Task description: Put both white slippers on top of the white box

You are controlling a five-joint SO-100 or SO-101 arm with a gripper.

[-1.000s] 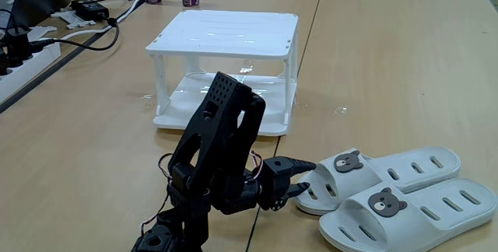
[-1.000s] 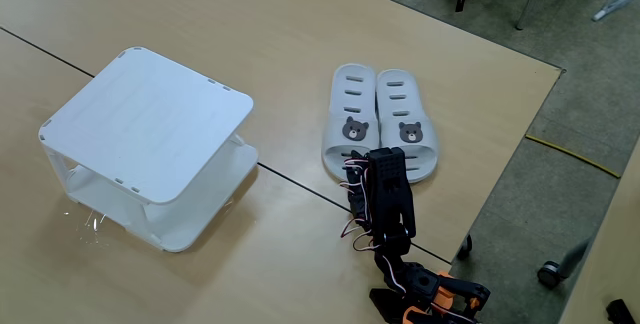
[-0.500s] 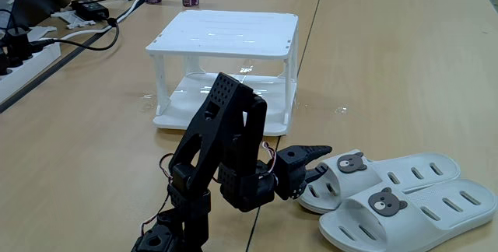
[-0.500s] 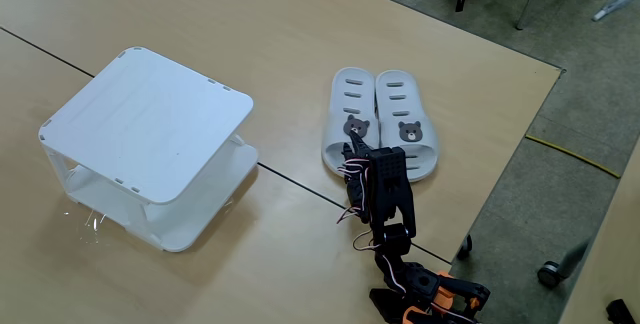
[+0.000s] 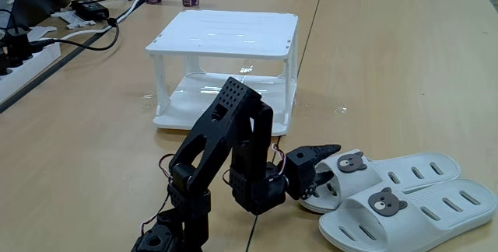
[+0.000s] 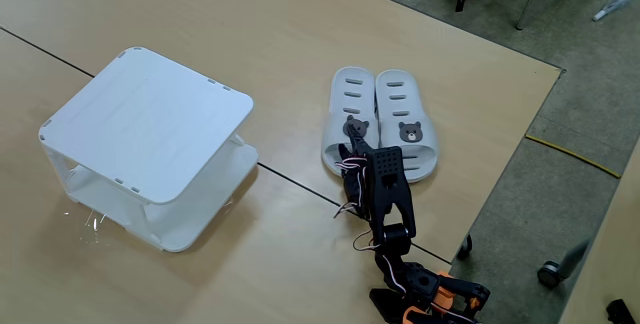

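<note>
Reaching with open gripper [image 5: 325,168] around the near slipper [image 5: 389,172] toe, beside the other slipper [image 5: 424,208], far from the box [image 5: 226,34]; possibly pushing it away if closing shallow.

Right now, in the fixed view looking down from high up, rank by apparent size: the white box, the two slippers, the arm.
1. White box, clearly largest.
2. Arm, though foreshortened, so unsure.
3. The two slippers look alike; no ranking between them.
</note>
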